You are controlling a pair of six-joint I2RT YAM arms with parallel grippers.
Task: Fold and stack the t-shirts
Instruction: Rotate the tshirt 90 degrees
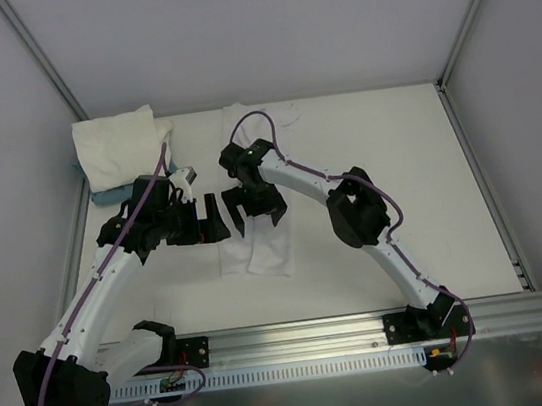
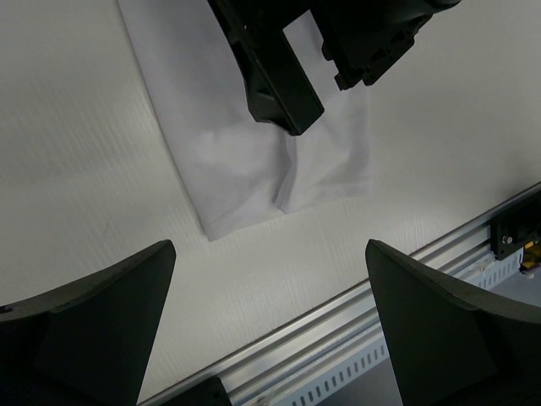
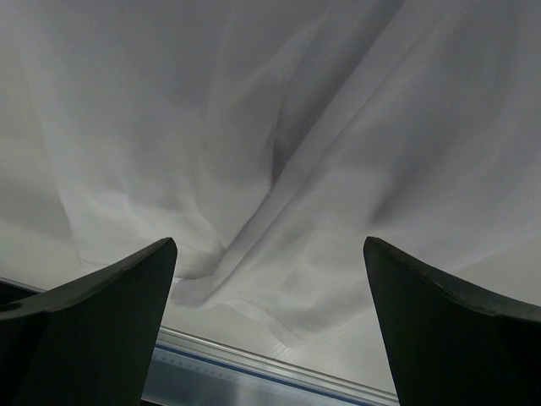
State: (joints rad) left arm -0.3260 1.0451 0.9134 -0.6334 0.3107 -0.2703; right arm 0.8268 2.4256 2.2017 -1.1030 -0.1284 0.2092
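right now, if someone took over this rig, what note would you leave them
Left gripper: open, empty, beside the strip's left edge.
Right gripper: open, empty, low over the strip.
Things: one t-shirt lies mid-table, folded lengthwise into a long strip. The folded white stack sits at the far left corner on a teal-blue item.
Done: sides folded in.
Left: fold the strip shorter, then move it onto the stack.
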